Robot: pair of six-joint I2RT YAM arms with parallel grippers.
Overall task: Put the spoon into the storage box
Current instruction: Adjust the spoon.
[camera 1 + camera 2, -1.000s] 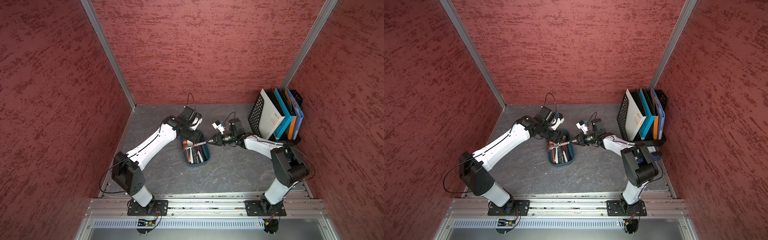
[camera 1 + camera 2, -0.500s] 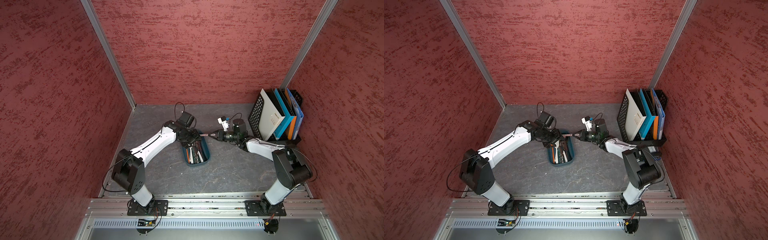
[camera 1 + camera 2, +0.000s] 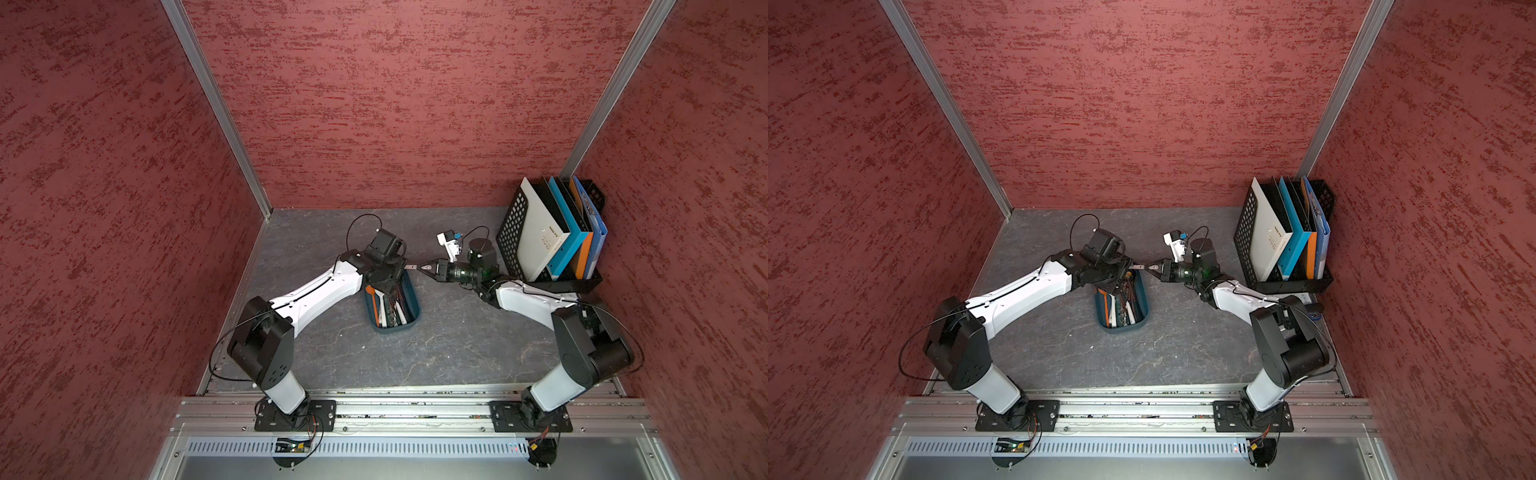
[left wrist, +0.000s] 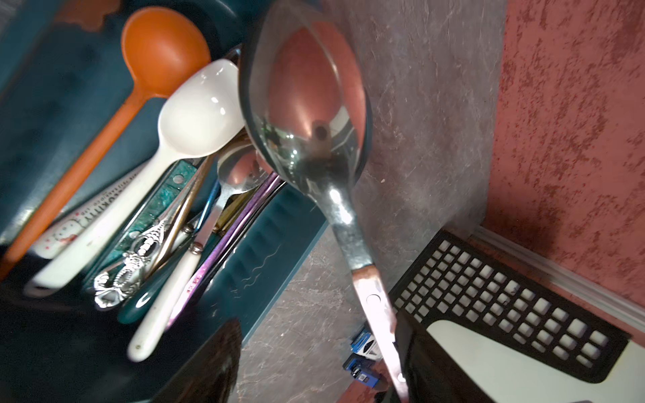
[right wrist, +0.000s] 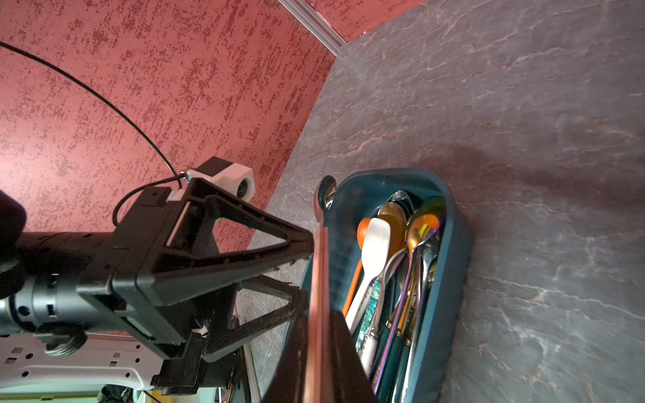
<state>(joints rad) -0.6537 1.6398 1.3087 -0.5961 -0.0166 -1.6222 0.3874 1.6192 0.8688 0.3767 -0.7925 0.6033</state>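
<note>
R gripper (image 3: 424, 267) tight on spoon (image 4: 307, 104) handle

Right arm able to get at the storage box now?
Likely not cleanly yet. The left gripper, jaws open, hangs at the storage box's far end, close beside the spoon that the right gripper grips; the rest of the box lies uncovered.

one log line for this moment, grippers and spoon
left gripper: open, by spoon | right gripper: shut on spoon handle | spoon: beside storage box, not inside
</note>
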